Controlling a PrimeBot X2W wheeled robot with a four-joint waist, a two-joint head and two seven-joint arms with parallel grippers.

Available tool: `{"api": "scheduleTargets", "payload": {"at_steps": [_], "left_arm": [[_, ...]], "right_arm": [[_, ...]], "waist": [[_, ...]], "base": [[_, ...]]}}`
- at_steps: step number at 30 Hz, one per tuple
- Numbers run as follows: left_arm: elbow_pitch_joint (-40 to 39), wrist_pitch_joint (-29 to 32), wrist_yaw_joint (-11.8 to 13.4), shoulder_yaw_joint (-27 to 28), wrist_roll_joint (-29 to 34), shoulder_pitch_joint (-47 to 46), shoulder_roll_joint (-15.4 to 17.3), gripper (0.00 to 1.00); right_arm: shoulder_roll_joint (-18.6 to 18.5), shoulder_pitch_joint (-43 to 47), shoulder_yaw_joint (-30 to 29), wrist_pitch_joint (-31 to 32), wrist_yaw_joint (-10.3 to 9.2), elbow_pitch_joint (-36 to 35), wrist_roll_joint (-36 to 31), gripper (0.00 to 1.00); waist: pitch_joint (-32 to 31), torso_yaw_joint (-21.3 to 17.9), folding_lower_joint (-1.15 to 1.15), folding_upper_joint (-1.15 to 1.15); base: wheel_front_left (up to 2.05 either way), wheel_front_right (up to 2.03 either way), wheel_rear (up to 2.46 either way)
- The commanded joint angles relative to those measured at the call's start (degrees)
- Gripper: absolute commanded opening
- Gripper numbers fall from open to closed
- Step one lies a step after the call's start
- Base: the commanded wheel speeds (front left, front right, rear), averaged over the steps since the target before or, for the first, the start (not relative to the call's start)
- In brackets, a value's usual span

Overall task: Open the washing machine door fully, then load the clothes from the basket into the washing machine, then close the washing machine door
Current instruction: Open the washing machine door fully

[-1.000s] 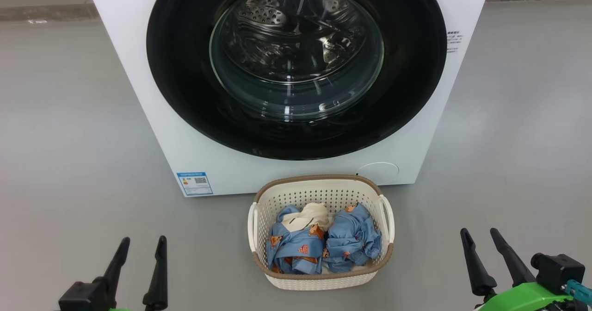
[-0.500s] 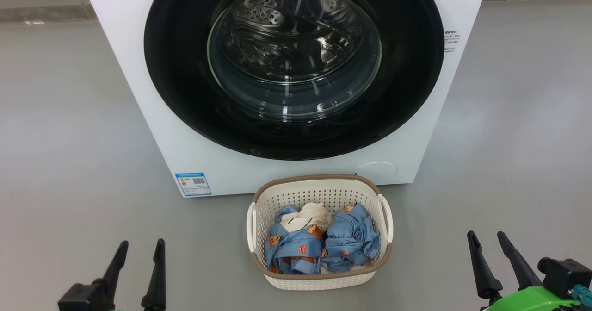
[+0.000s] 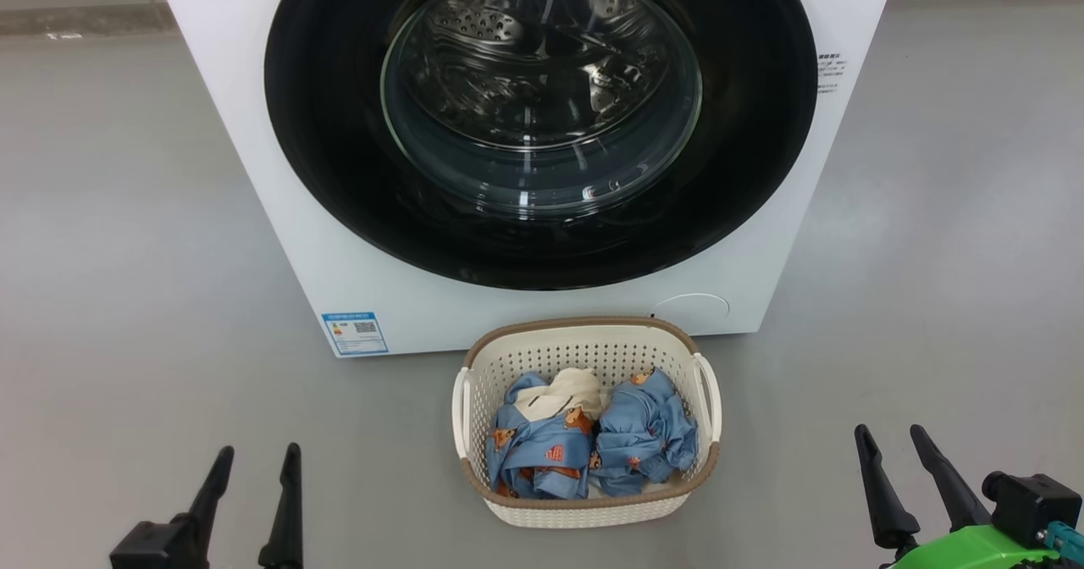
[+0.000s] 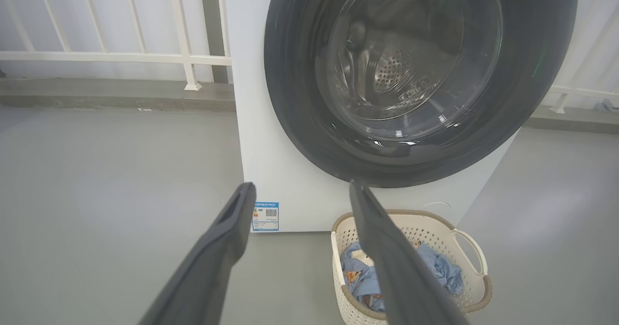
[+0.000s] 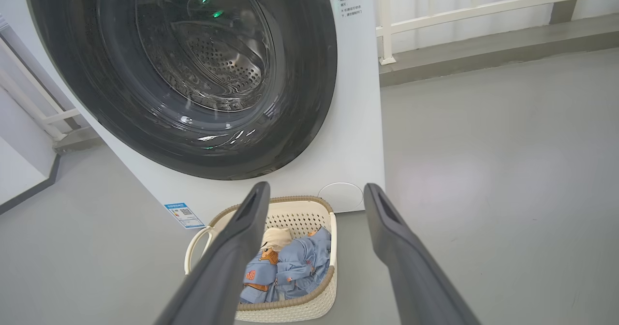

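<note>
Progress on the laundry looks to be nil.

Head view: the washing machine door (image 3: pixel 339 171) is shut flush in the front of the washing machine (image 3: pixel 406 306), with the steel drum showing through its glass. The basket (image 3: pixel 584 514) stands on the floor (image 3: pixel 127 256) just before the machine's lower front edge, and the clothes (image 3: pixel 593 442) are heaped inside it. Opening, loading and closing are all left to do. The left gripper (image 3: pixel 260 450) hangs over bare floor at the lower left, fingers moderately parted and empty. The right gripper (image 3: pixel 888 430) at the lower right is likewise parted, holds nothing, and is well apart from the basket.

Left wrist view: the fingers are spread wide with only air between them, aimed toward the blue label (image 4: pixel 265 216) at the machine's lower corner.

Right wrist view: the fingers are wide apart and touch nothing. The basket lies beyond them, below the closed door.
</note>
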Motion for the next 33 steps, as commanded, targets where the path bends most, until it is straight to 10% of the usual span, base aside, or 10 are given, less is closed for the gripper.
{"api": "scheduleTargets", "payload": {"at_steps": [1,33], "left_arm": [[-0.98,-0.78,-0.09,1.70,0.78,-1.40,1.12,1.00],[-1.10,-0.78,-0.09,-0.25,2.91,-1.66,1.91,1.00]], "right_arm": [[-0.87,-0.04,0.99,-0.70,0.10,-1.24,-0.90,1.00],[-0.30,-0.23,0.62,-0.70,0.10,-1.48,-1.18,1.00]], "waist": [[0.10,-0.05,0.00,0.00],[0.85,-0.35,0.00,0.00]], "base": [[0.14,-0.04,-0.10],[1.36,0.54,-1.90]]}}
